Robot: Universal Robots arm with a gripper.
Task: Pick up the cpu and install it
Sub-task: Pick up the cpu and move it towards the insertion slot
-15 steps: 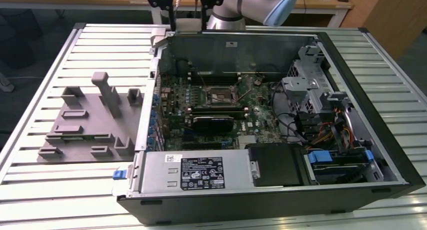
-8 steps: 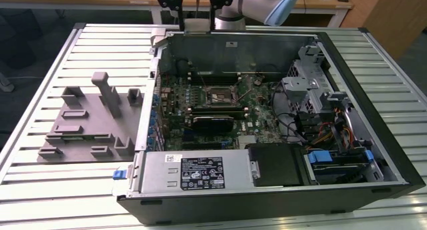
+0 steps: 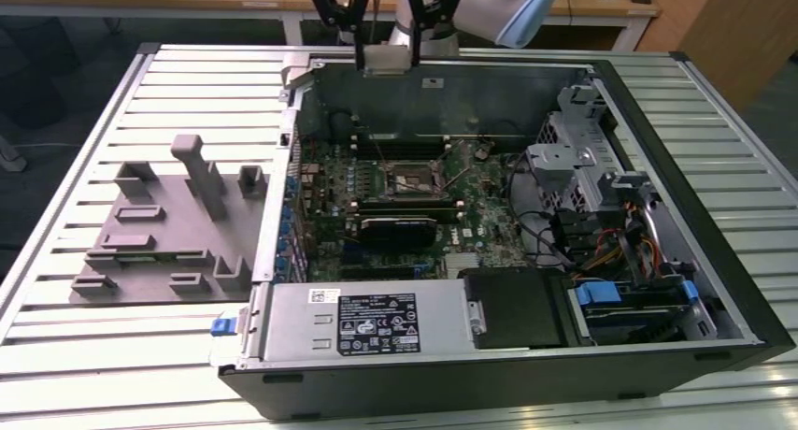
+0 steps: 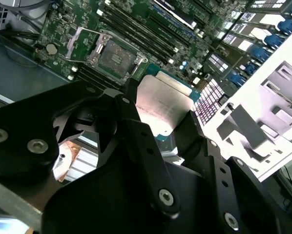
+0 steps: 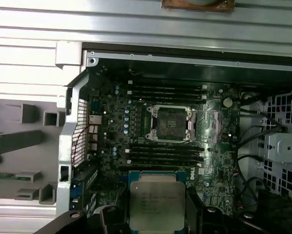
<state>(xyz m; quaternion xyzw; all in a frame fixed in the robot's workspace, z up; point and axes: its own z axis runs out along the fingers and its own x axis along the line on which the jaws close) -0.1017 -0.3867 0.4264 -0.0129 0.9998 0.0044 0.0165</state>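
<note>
gripper (image 4: pixel 161 127): clamped on two opposite edges of the cpu (image 5: pixel 157 204).
cpu: held flat, aloft over the open inside of the computer case (image 3: pixel 524 93), well apart from the socket (image 5: pixel 169 123).
care: probably best kept level, edges squared to the socket.

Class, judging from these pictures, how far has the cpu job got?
Done: the cpu has been picked up. In hand: the gripper is shut on it, above the open case. Left: the socket on the board is empty, so the cpu is not yet installed.
</note>
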